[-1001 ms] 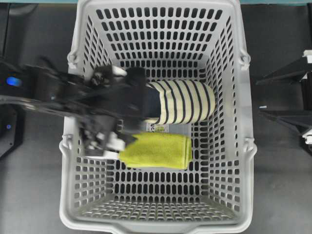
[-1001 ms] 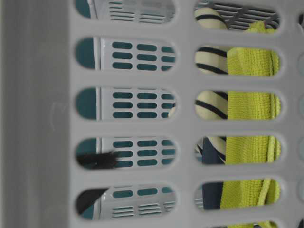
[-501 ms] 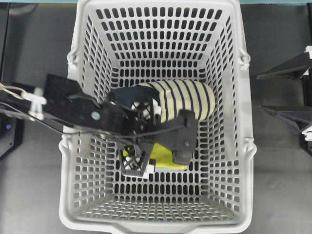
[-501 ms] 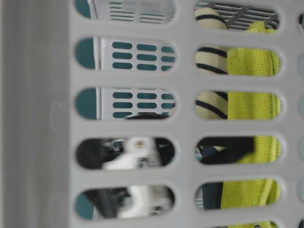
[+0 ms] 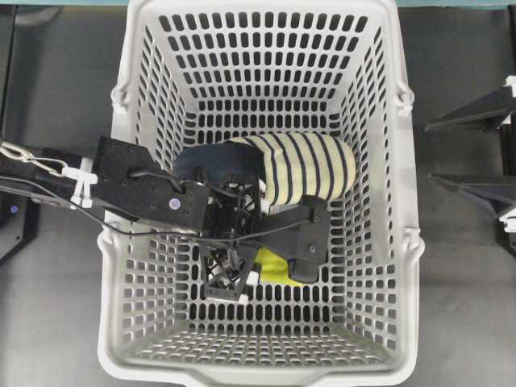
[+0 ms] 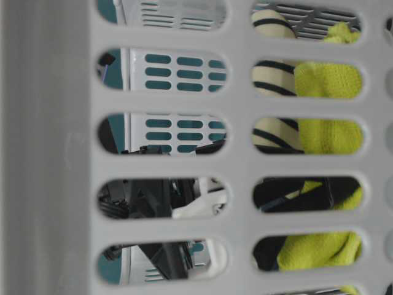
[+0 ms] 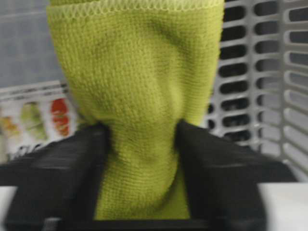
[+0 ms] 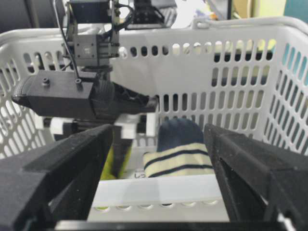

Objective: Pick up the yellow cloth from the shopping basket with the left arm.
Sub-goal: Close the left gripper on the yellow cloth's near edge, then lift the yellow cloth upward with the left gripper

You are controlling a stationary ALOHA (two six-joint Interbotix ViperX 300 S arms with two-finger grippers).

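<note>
The yellow cloth (image 5: pixel 275 271) lies in the light-grey shopping basket (image 5: pixel 387 81), mostly covered by my left arm. My left gripper (image 5: pixel 270 262) is down inside the basket and shut on the cloth. In the left wrist view the cloth (image 7: pixel 139 96) is pinched into a narrow waist between the two black fingers of the left gripper (image 7: pixel 142 159). The cloth also shows through the slots in the table-level view (image 6: pixel 325 80), bunched. My right gripper (image 5: pixel 451 153) is open and empty outside the basket's right wall, and in its own view (image 8: pixel 156 159) it faces the rim.
A cream-and-navy striped slipper (image 5: pixel 302 168) lies just behind the cloth, touching the left arm's wrist. A container with a printed label (image 7: pixel 33 120) lies on the basket floor under the cloth. The basket's lattice walls (image 8: pixel 240 72) surround the left gripper.
My left arm swung from the basket's left wall to over the cloth, went down and shut on it. The cloth went from a flat rectangle to a bunched shape.
</note>
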